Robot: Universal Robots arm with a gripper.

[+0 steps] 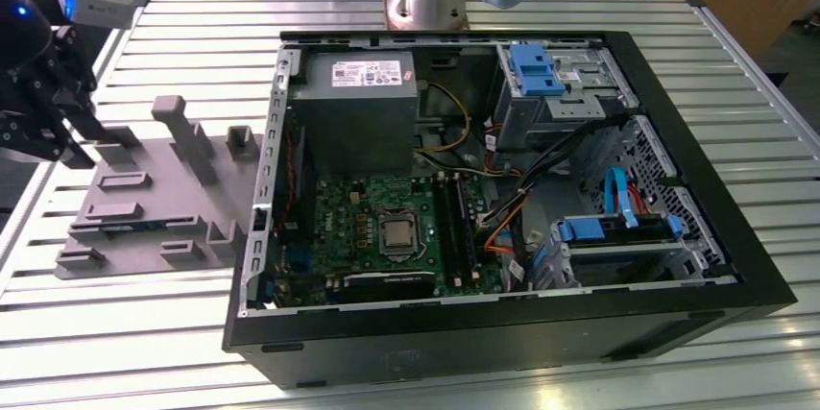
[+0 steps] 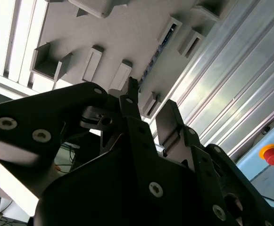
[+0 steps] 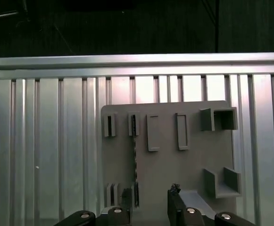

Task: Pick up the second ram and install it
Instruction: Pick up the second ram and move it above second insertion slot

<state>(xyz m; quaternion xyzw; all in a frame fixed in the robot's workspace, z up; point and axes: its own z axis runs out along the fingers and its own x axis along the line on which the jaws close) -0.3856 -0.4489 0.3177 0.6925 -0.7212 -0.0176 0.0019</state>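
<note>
- Hand (image 3: 151, 197) hangs open and empty over the grey fixture (image 3: 184, 165) on the table (image 3: 42, 141).
- Second ram (image 3: 135, 165) stands on edge in that fixture, a bit off-centre under the hand.
- I'd centre up first, then pinch the flat faces squarely.

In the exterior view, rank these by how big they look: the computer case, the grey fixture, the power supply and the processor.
Largest to smallest:
1. computer case
2. grey fixture
3. power supply
4. processor
No two look alike in size.
</note>
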